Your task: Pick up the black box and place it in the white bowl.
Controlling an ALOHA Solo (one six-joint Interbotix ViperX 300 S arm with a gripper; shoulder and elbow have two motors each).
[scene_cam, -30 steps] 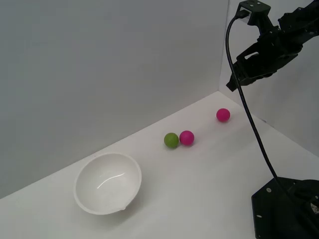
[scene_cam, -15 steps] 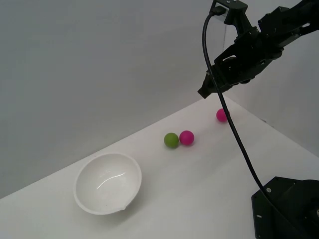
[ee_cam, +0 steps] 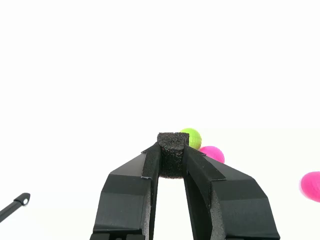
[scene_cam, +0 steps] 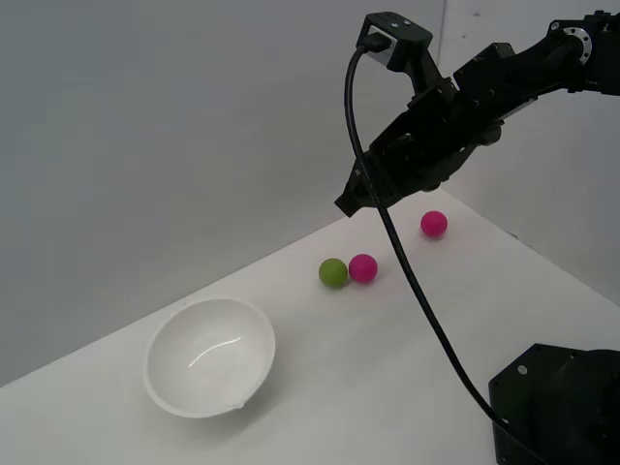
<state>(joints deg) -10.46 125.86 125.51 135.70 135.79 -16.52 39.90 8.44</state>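
The black box (ee_cam: 172,152), a small matte cube, is clamped between my gripper's (ee_cam: 172,159) two black fingers in the wrist view. In the exterior view my gripper (scene_cam: 351,199) hangs in the air above the table, higher than the green ball and toward the back wall; the box itself is hard to make out there against the black fingers. The white bowl (scene_cam: 209,356) rests on the table at the exterior view's left, well apart from the gripper, with nothing visible inside it.
A green ball (scene_cam: 332,272) touches a pink ball (scene_cam: 363,267) mid-table; another pink ball (scene_cam: 434,224) lies farther toward the exterior view's right. The black robot base (scene_cam: 552,407) stands at the lower right, with a cable (scene_cam: 407,281) hanging from the arm.
The arm has swung toward the exterior view's left and slightly lower, carrying the box from above the far pink ball to above the green and pink pair.
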